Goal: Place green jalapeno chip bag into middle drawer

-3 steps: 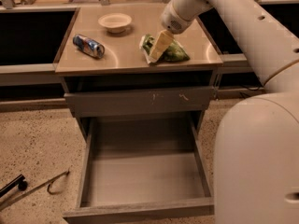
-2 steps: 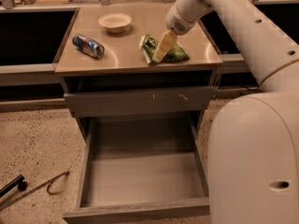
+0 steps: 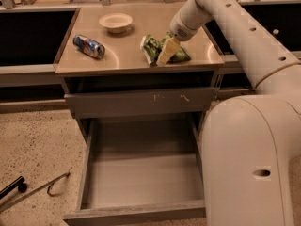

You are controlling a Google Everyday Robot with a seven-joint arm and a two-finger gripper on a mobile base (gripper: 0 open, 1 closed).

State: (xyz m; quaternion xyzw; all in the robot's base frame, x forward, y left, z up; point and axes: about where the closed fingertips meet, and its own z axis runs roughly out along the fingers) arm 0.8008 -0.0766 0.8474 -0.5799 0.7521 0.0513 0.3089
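Nearest, at lower right: bulky white rounded robot base (image 3: 244, 164), filling that corner and hiding the right end of the cabinet below the top.

Just left of it, pulled well out toward the camera: wide, deep grey middle drawer (image 3: 141, 178), with tall side walls, smooth grey floor and plain front panel along the bottom edge of the view.

On the speckled beige floor (image 3: 37, 140) at lower left: a dark-handled tool (image 3: 11, 187) and a thin bent metal rod (image 3: 42, 189), lying side by side, left of the open drawer.

Directly above the open drawer: shut grey drawer front (image 3: 141, 101), marked with pale scratches right of centre.

Above that: smooth tan surface (image 3: 127, 60) of the cabinet top.
- Toward its left: blue-and-silver drink can (image 3: 89, 46), lying on its side at a slant.
- Farther back, a little right of the can: small shallow cream bowl (image 3: 115, 21), upright.
- Right of centre, near the front edge: small glossy green jalapeno chip bag (image 3: 152, 47) with darker patches and a white edge, lying on the surface, not in the drawer, well apart from can and bowl.

Down on the middle of the bag, touching it: pale yellowish hand (image 3: 167, 52), at the end of a white arm (image 3: 225, 18) reaching in from the upper right. Open or closed on the bag: cannot tell.
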